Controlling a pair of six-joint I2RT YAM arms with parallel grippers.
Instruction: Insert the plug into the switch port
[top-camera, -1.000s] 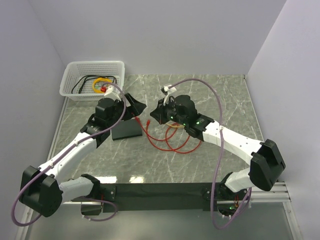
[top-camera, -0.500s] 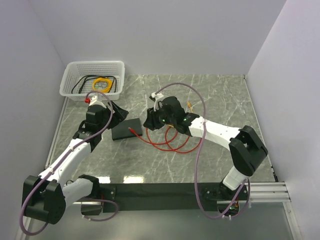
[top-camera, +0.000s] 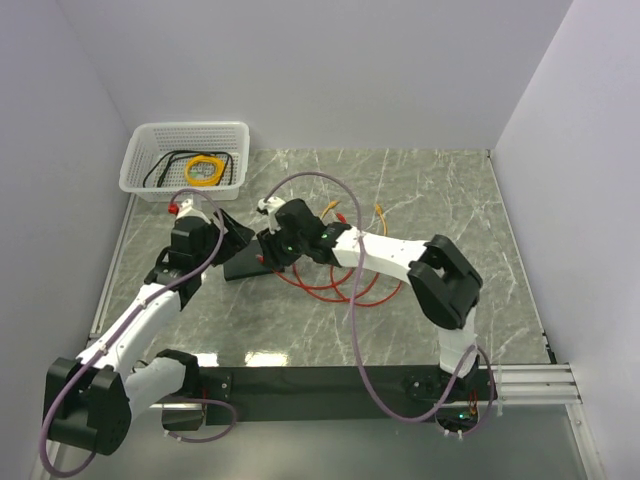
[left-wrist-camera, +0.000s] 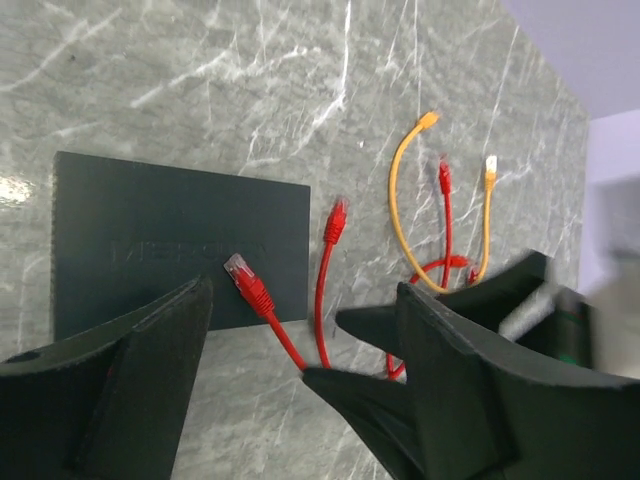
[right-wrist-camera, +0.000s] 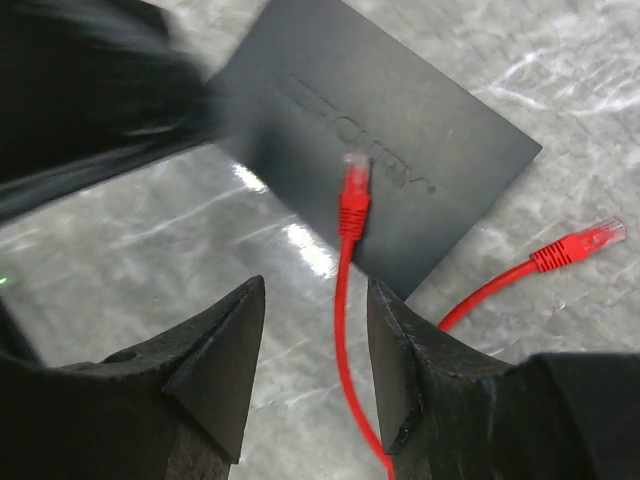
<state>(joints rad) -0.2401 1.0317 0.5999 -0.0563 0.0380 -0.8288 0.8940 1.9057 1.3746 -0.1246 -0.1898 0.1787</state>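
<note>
The flat black switch box (top-camera: 243, 266) (left-wrist-camera: 170, 235) (right-wrist-camera: 400, 130) lies on the marble table; its port does not show in any view. The red plug (left-wrist-camera: 246, 280) (right-wrist-camera: 353, 195) rests on top of the box, its thin red cord (right-wrist-camera: 340, 330) trailing back off the edge. My right gripper (right-wrist-camera: 316, 285) (top-camera: 268, 254) is open, with the cord lying on the table below its fingers (right-wrist-camera: 225, 350). My left gripper (left-wrist-camera: 305, 290) (top-camera: 232, 236) is open over the box's far-left side, holding nothing. The right gripper's fingers (left-wrist-camera: 365, 325) are close beside the left one's.
A second red connector (left-wrist-camera: 337, 215) (right-wrist-camera: 585, 243) lies beside the box. Red cord loops (top-camera: 345, 288) and an orange-yellow cord (left-wrist-camera: 398, 200) (top-camera: 380, 212) lie to the right. A white mesh basket (top-camera: 135, 160) with coiled cords stands at the back left, near the wall.
My right arm moved left and down toward the plug on the box and opened its jaws. My left arm drew back to the left.
</note>
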